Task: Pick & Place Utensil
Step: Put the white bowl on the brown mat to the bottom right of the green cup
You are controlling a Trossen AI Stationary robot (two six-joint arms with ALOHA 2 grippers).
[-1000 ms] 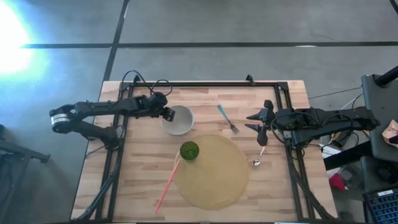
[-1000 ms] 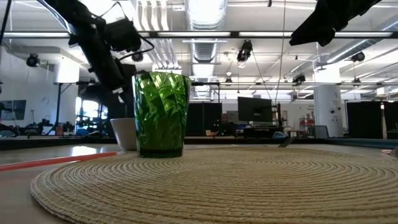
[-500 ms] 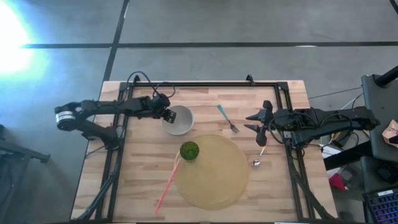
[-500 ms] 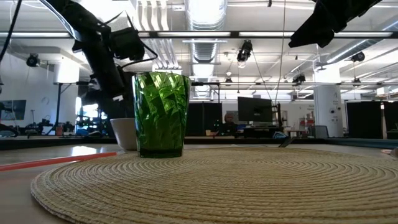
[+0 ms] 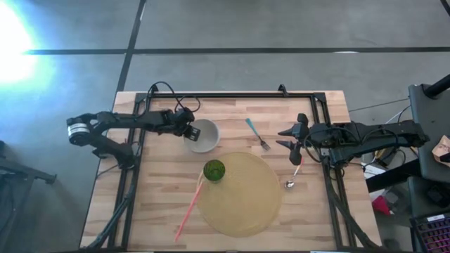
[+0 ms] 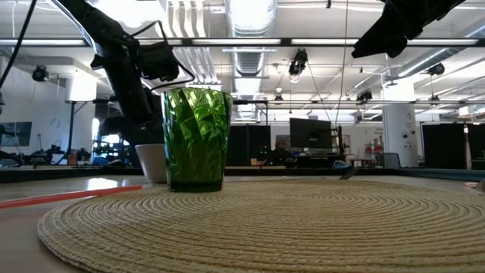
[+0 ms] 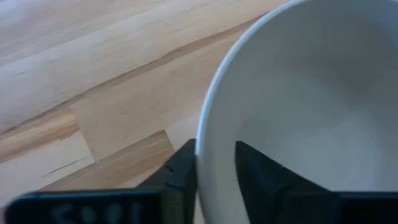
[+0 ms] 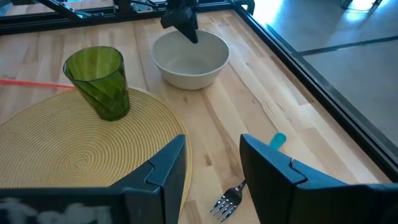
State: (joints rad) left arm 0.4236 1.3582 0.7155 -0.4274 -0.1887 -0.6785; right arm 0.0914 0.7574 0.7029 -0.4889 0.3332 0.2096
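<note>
High view: left gripper (image 5: 188,131) closing on bowl (image 5: 202,135) rim (not utensil). Right gripper (image 5: 290,138) open, empty; fork (image 5: 257,135) just beside it toward bowl, lying diagonally, right arm nearer.

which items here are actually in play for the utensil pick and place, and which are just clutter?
In play:
left gripper, fingers astride the bowl rim
right gripper, open, empty, over the table
fork
spoon

Lying about:
green cup
round mat
straw
</note>
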